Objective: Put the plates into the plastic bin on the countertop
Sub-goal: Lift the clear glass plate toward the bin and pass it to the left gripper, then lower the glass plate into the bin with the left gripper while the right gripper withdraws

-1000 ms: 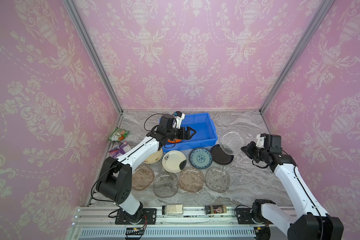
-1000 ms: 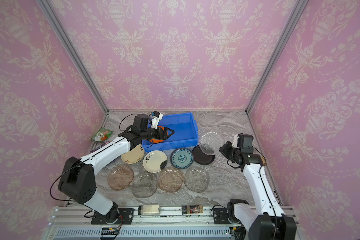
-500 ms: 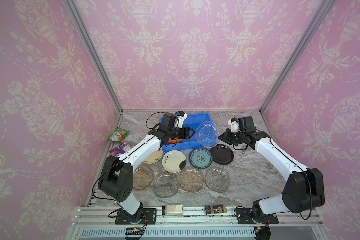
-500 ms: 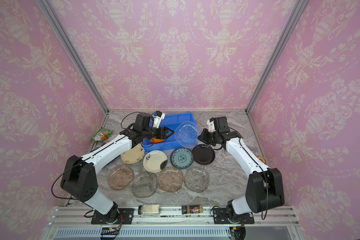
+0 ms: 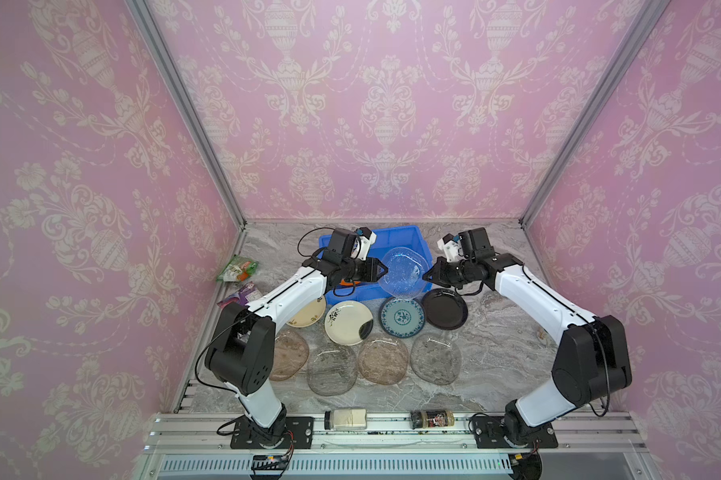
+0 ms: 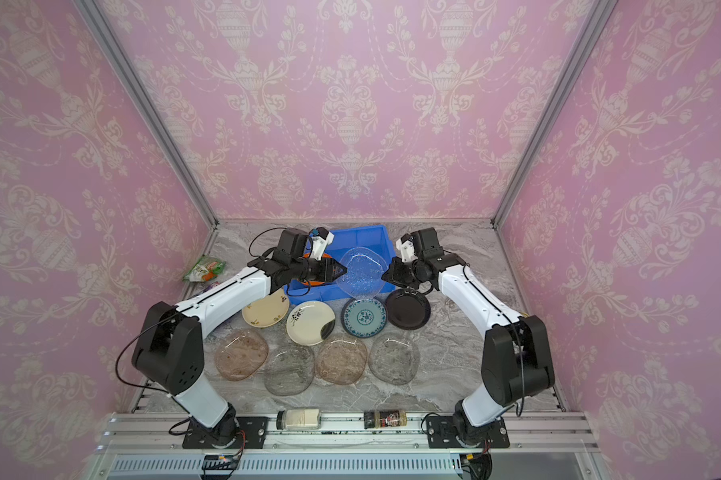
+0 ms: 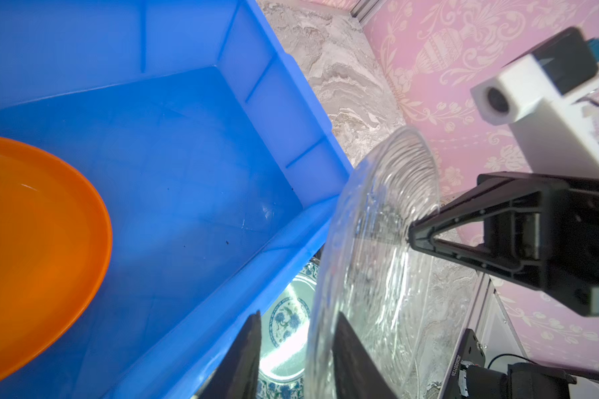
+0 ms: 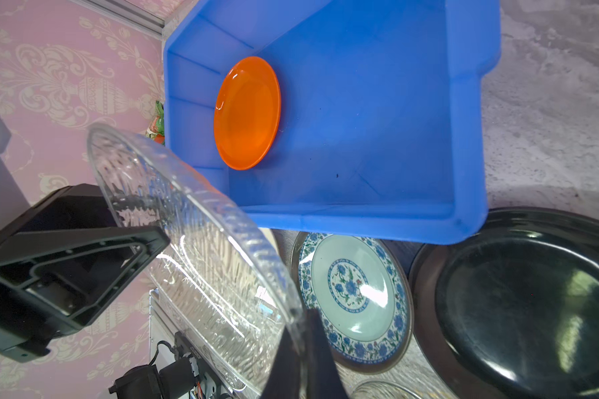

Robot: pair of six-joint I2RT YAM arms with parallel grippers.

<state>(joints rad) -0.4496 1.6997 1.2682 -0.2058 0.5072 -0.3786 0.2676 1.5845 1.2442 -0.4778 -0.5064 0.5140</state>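
A clear glass plate point(image 5: 402, 272) point(image 8: 205, 241) hangs tilted over the front wall of the blue plastic bin point(image 5: 392, 229) point(image 7: 263, 86). My right gripper point(image 5: 425, 276) point(image 8: 301, 321) is shut on its right rim. My left gripper point(image 5: 386, 270) point(image 7: 298, 314) straddles the opposite rim, jaws partly apart, one finger against the glass and a gap at the other. An orange plate point(image 8: 246, 112) point(image 7: 32, 241) lies in the bin's left half. On the countertop point(image 5: 496, 332) lie a teal-patterned plate point(image 5: 402, 318), a black plate point(image 5: 445, 309), two cream floral plates point(image 5: 347, 323) and several tinted glass plates point(image 5: 332, 368).
Snack packets point(image 5: 238, 268) lie by the left wall. Two jars point(image 5: 346, 419) point(image 5: 431, 417) rest on the aluminium rail at the front. Pink walls close in the back and sides. Both arms reach over the rows of plates.
My right arm swung the clear plate in from the right to above the bin's front wall. My left gripper's jaws have narrowed around the plate's left rim.
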